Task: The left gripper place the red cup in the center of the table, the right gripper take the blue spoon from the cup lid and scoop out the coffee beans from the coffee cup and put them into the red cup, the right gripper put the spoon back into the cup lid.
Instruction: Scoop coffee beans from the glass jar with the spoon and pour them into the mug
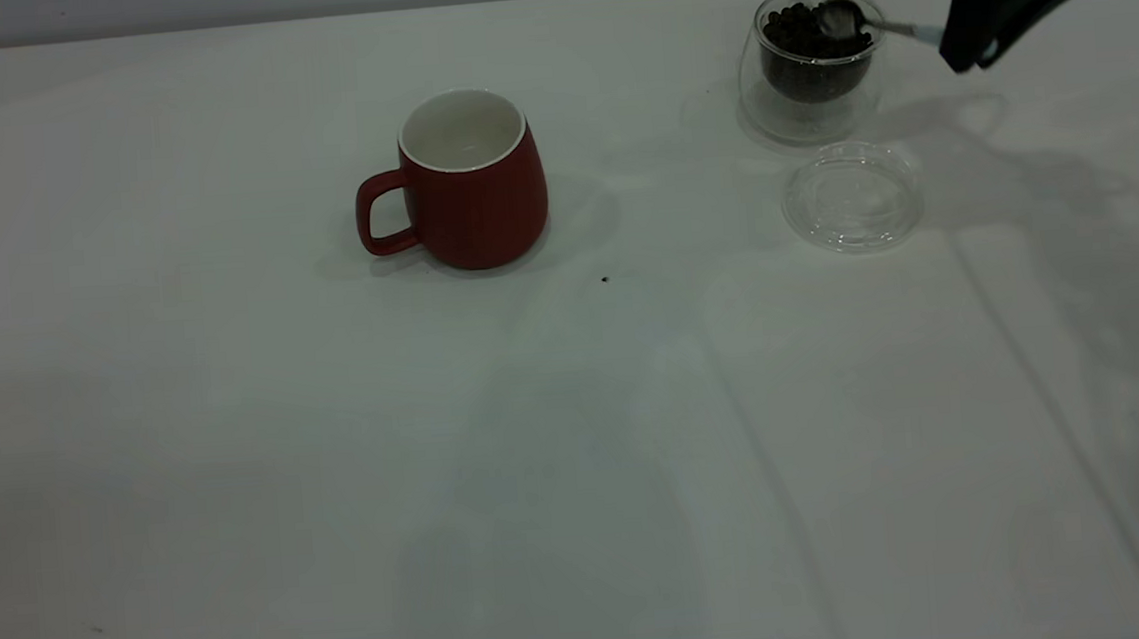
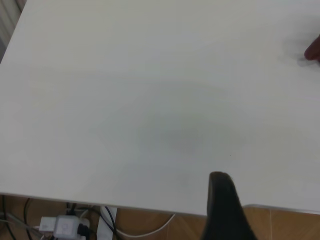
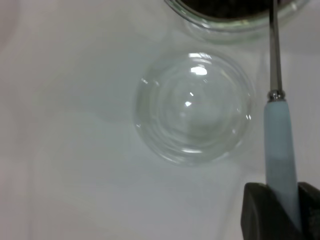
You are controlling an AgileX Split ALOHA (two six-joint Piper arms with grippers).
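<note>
1. Exterior view: the red cup [image 1: 472, 178] stands upright on the white counter [image 1: 338, 456], in its far half and a little left of the middle, its handle pointing toward the left edge. Its white inside looks bare.
2. Near the far right corner, the coffee cup [image 1: 812, 62] stands upright with the coffee beans [image 1: 800, 38] heaped inside it.
3. The cup lid [image 1: 853, 196] lies flat just beside the coffee cup, on the side toward the near edge, slightly apart from it, with nothing on it.
4. The right tool [image 1: 961, 36] hangs over the far right corner, clenched on the handle of the blue spoon [image 1: 860, 24]. The spoon's metal bowl sits at the top of the beans inside the coffee cup's rim.
5. Left wrist view: one dark finger of the left tool [image 2: 225, 210] hangs over a bare stretch of the counter [image 2: 125, 100] beside an edge. This tool is released. A sliver of the red cup [image 2: 314, 50] shows far off.
6. Right wrist view: the right tool [image 3: 282, 212] grasps the pale blue handle of the spoon [image 3: 277, 135] between its two dark fingers [image 3: 255, 210]. The metal neck runs up to the rim of the coffee cup [image 3: 225, 22]. The cup lid [image 3: 192, 107] lies flat on the counter [image 3: 75, 150] beside the spoon.
</note>
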